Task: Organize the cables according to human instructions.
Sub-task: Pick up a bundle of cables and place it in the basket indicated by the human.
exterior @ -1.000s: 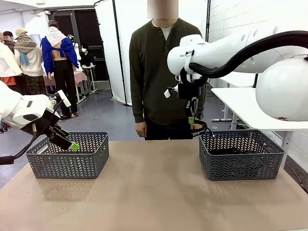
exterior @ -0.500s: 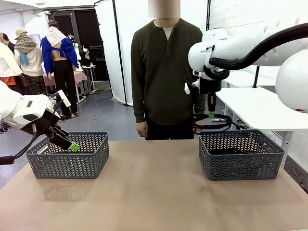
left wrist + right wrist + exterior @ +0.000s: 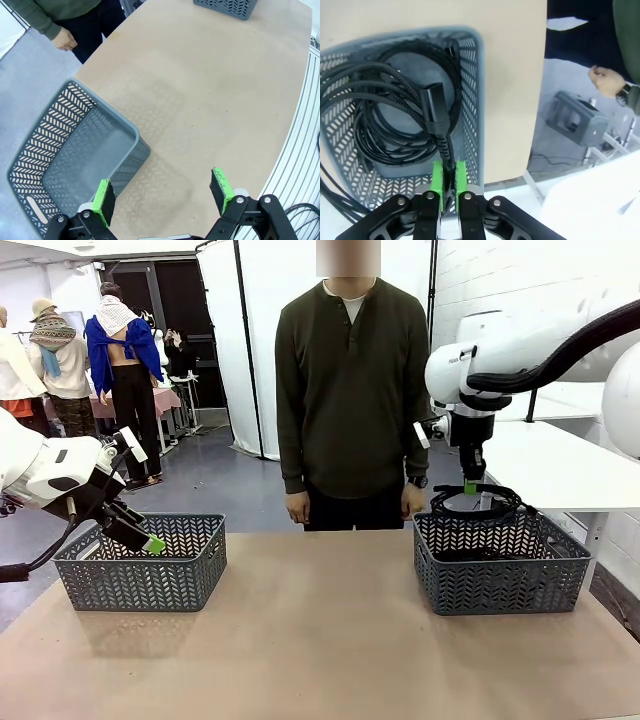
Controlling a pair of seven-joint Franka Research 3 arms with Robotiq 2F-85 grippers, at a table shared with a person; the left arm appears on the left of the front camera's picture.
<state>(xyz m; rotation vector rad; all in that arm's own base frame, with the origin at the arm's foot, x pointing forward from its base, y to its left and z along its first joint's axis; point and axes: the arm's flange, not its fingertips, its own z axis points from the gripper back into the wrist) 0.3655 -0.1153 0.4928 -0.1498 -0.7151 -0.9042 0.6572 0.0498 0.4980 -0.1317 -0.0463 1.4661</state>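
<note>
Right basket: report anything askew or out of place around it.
Nothing is spilled or damaged. The coiled cable is not in the right basket yet: it hangs just above the rim, pinched by the shut right tool. Other cables already lie in the basket.
</note>
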